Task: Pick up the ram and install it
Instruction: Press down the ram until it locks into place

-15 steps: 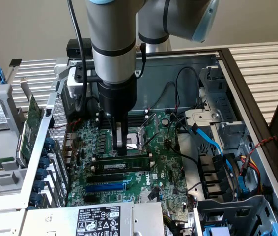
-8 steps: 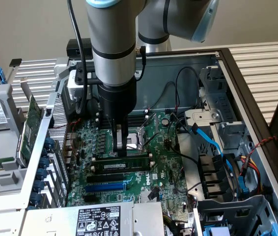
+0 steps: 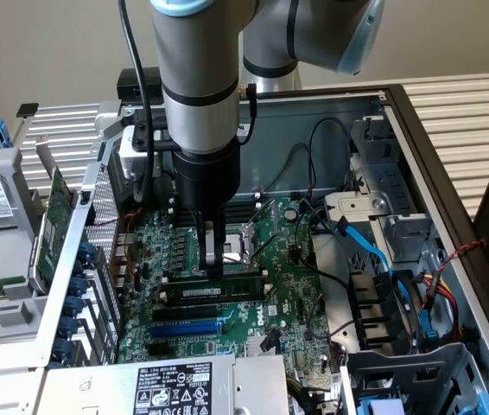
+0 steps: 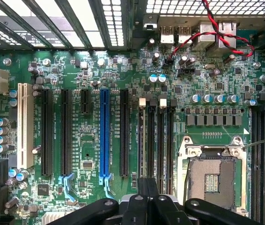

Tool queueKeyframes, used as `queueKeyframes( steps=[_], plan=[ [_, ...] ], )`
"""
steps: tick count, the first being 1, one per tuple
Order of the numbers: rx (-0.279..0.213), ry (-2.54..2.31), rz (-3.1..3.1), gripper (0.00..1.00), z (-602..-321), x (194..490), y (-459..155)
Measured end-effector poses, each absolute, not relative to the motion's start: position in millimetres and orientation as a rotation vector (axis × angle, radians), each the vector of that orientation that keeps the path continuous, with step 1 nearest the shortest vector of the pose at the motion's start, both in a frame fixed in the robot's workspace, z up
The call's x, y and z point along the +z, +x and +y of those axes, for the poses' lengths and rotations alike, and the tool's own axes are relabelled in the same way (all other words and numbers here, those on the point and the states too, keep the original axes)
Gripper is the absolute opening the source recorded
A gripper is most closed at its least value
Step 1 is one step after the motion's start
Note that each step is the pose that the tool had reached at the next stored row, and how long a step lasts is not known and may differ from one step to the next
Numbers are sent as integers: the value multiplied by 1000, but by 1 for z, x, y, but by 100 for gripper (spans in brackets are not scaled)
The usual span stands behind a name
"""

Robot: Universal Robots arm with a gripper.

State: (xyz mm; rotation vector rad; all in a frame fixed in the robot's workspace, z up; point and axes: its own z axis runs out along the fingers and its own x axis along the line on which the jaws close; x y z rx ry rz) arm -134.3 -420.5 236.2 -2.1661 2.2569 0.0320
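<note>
Looking into the open computer case (image 3: 314, 130) from the exterior view, find the gripper (image 3: 212, 270) near the middle, pointing straight down from the grey arm (image 3: 197, 86) over the green motherboard (image 3: 288, 285). Read the jaws as closed almost completely, tips together. Find the ram (image 3: 219, 291) directly under those tips, at 6 o'clock from them: standing on edge in a black slot, lengthwise from 9 to 3 o'clock, white label facing the camera. Judge the tips to be just above its upper edge and not pinching it, though hard to confirm from this angle. Note the CPU socket (image 3: 244, 242) at 1 o'clock from the ram, just beside it, and the blue slot (image 3: 184, 328) at 7 o'clock, beyond one more black slot. Spot a blue cable (image 3: 370, 246) well off at 3 o'clock and a green expansion card (image 3: 50, 225) outside the case at 9 o'clock. In the wrist view, see the gripper (image 4: 147, 187) dark and closed over the memory slots, between the blue slot (image 4: 104, 136) and the CPU socket (image 4: 212, 176).
</note>
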Motion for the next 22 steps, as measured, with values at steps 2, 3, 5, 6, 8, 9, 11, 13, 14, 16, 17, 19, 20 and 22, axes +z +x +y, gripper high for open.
queueKeyframes(
  steps=[2, 3, 5, 6, 8, 9, 11, 13, 14, 16, 17, 19, 20, 22],
  plan=[
    [32, -2166, 2257, 11, -420, 236, -134],
    [32, -2166, 2257, 11, -420, 235, -134],
    [32, -2166, 2257, 11, -420, 235, -134],
    [32, -2166, 2257, 11, -420, 234, -134],
    [32, -2166, 2257, 11, -420, 234, -134],
    [32, -2166, 2257, 11, -420, 234, -134],
    [32, -2166, 2257, 11, -420, 233, -134],
    [32, -2166, 2257, 11, -420, 232, -134],
    [32, -2166, 2257, 11, -420, 232, -134],
    [32, -2166, 2257, 11, -420, 231, -134],
    [32, -2166, 2257, 11, -420, 231, -134],
    [32, -2166, 2257, 11, -421, 231, -134],
    [32, -2166, 2257, 11, -421, 230, -134],
    [32, -2166, 2257, 11, -421, 230, -134]
  ],
)
